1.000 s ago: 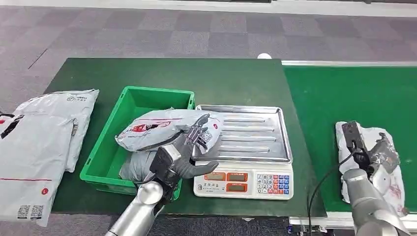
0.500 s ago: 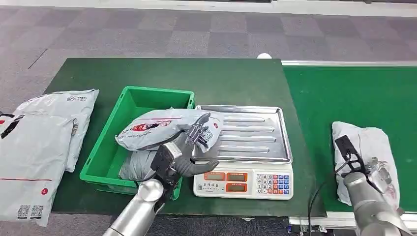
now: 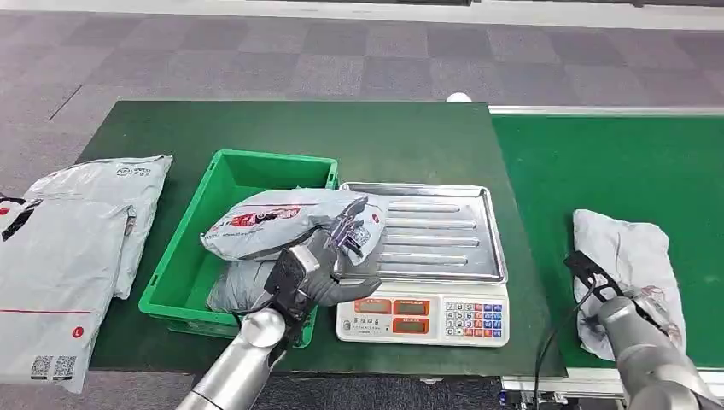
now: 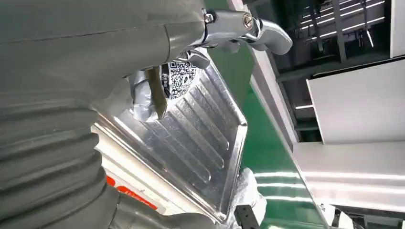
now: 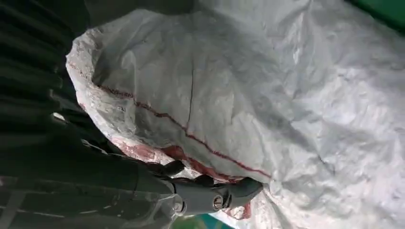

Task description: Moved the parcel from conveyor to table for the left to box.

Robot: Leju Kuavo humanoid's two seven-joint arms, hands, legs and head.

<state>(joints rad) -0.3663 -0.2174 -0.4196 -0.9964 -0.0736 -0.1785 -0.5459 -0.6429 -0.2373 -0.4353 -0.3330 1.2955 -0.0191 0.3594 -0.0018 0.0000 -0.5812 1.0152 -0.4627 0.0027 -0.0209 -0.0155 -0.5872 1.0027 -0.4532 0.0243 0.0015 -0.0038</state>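
Green table point(image 3: 128, 137), four grey parcels point(image 3: 290, 220)

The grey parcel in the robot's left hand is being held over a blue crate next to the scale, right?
Not quite: the crate is green, not blue, as the head view shows. The left hand does hold the grey parcel over it, beside the scale.

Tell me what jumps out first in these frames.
The left hand holds a grey parcel by its end, half over the green bin and half over the steel tray of the scale at the table's middle. On the green conveyor to the right, the right hand rests on a second crumpled white parcel. More flat grey mail bags lie at the table's left edge.
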